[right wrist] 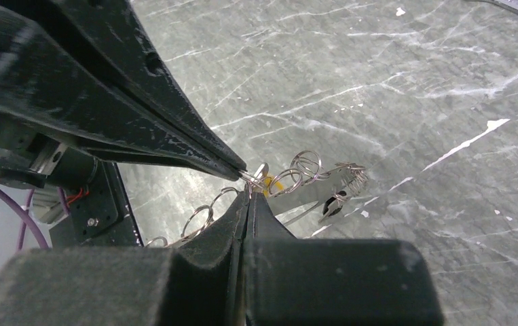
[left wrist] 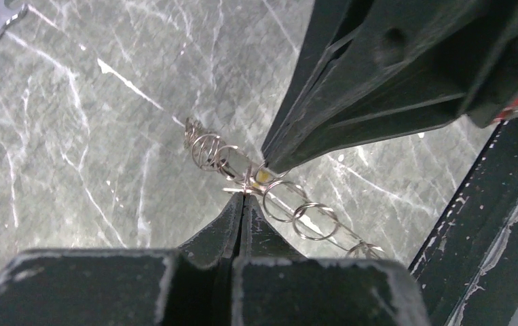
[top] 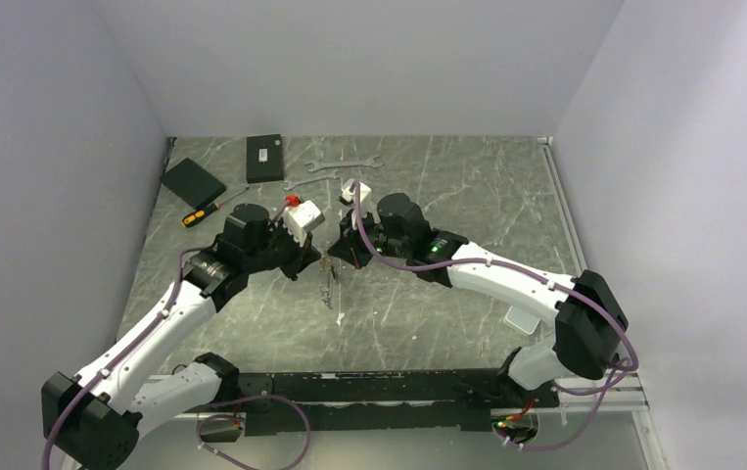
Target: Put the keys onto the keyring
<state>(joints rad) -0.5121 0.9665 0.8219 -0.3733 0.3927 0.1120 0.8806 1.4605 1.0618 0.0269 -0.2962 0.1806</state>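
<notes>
Both grippers meet tip to tip over the middle of the table. The keyring (left wrist: 283,201) is a thin silvery wire strung with small round loops, and it hangs below the tips (top: 328,289). My left gripper (left wrist: 244,195) is shut and pinches the wire at its very tip. My right gripper (right wrist: 249,191) is shut too, with wire caught at its point. In the left wrist view the right fingers (left wrist: 351,88) come in from the upper right. A brass-yellow key (right wrist: 271,181) sits right beside both tips (left wrist: 261,177). A small dark key (right wrist: 333,208) dangles further along the wire.
Two flat silver wrenches (top: 346,164) (top: 303,183) lie at the back. A black box (top: 264,158), a black pad (top: 193,180) and a yellow-handled screwdriver (top: 203,212) are at the back left. A small white piece (top: 523,320) lies near the right arm.
</notes>
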